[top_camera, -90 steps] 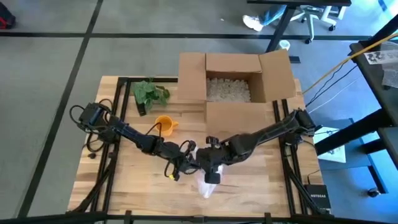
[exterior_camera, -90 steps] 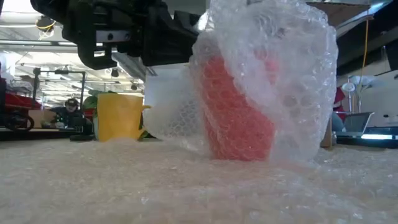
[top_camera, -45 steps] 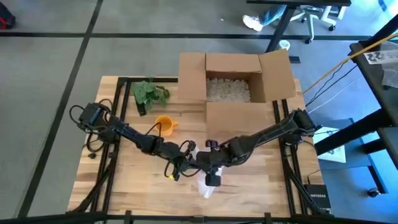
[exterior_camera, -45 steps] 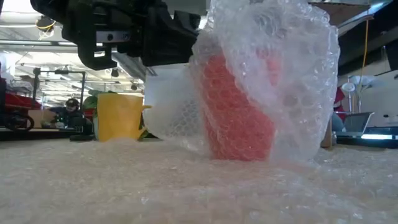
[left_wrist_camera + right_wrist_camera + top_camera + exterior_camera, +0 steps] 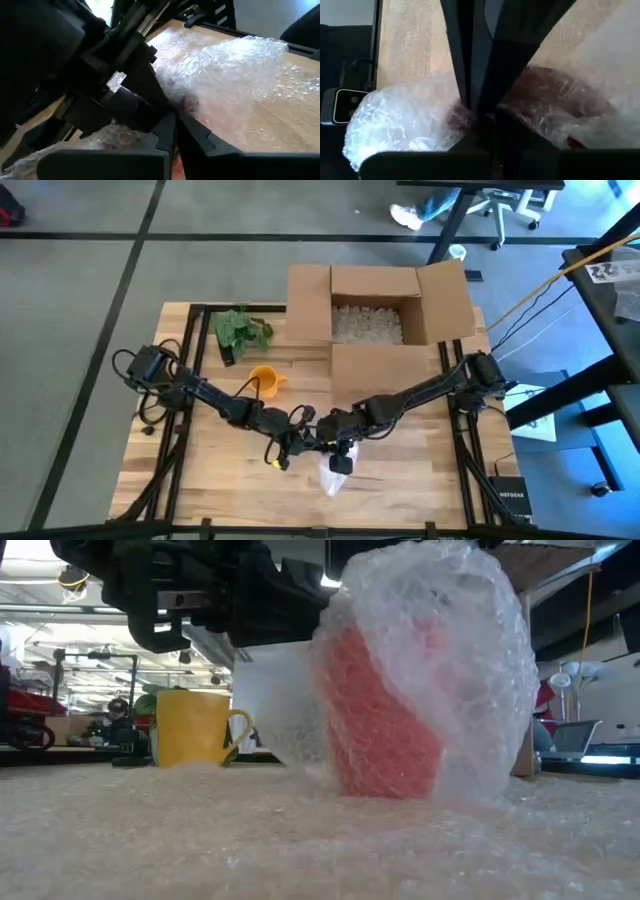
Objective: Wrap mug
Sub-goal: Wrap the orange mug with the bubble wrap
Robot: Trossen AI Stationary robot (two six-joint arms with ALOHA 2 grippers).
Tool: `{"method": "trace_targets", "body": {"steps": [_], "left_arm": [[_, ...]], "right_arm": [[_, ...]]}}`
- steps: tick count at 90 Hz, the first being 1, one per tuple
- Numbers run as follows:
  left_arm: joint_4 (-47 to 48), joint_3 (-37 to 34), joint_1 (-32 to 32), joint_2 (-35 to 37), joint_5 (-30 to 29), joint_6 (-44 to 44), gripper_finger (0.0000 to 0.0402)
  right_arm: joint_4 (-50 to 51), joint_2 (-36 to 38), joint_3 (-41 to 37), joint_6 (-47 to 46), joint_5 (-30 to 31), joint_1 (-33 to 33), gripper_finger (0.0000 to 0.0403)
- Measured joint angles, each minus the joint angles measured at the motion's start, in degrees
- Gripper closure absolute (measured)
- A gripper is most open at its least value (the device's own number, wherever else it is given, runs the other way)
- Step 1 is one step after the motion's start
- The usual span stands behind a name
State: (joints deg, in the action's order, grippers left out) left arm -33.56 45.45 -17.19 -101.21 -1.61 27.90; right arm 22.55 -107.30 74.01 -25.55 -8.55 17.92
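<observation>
A red mug (image 5: 385,720) stands upright on the wooden table (image 5: 220,470), covered over by a sheet of bubble wrap (image 5: 440,660) that bulges around its top and sides and spreads out across the table in front of it. In the high view this bundle (image 5: 335,475) sits near the front edge of the table, well in front of the open cardboard box (image 5: 375,315).

Both grippers meet at the bundle. The left gripper (image 5: 305,442) reaches in from the left side of the mug, and in its wrist view its fingers (image 5: 165,132) are pressed together on a fold of bubble wrap. The right gripper (image 5: 340,452) comes down over the mug from the box side; its fingers (image 5: 475,70) are closed tight against each other, pinching the wrap just above the red mug (image 5: 545,95).

A yellow mug (image 5: 195,728) stands upright to the left of the wrapped mug and farther back, off to the left of the box, its handle turned toward the red mug. A green leafy plant (image 5: 240,332) lies just left of the box. The box holds white packing filler (image 5: 365,322).
</observation>
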Motion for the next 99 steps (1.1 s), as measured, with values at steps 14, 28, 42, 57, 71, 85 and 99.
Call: {"method": "trace_targets", "body": {"steps": [14,28,42,57,71,85,99], "left_arm": [[0.24,-0.02,0.00,0.00,0.13,-0.29,0.0401],[0.31,-0.02,0.00,0.02,0.13,-0.42,0.0401],[0.28,-0.02,0.00,0.02,0.13,-0.37,0.0401],[0.18,-0.02,0.02,0.02,0.09,-0.39,0.0401],[0.17,-0.02,0.00,0.02,0.16,-0.07,0.0401],[0.20,-0.04,0.02,0.02,0.17,-0.07,0.0401],[0.20,-0.04,0.02,0.02,0.17,-0.31,0.0401]], "right_arm": [[5.26,1.54,3.85,0.98,3.41,0.14,0.0403],[12.82,3.23,8.53,2.34,6.33,0.14,0.0403],[19.29,4.84,14.28,3.42,9.03,0.71,0.0403],[22.47,4.82,17.78,3.91,10.99,2.14,0.0403],[21.41,3.97,16.64,2.06,9.56,3.39,0.0403],[20.35,0.65,14.79,1.92,8.47,3.47,0.0403],[18.57,-2.65,11.45,1.79,5.72,1.77,0.0403]]}}
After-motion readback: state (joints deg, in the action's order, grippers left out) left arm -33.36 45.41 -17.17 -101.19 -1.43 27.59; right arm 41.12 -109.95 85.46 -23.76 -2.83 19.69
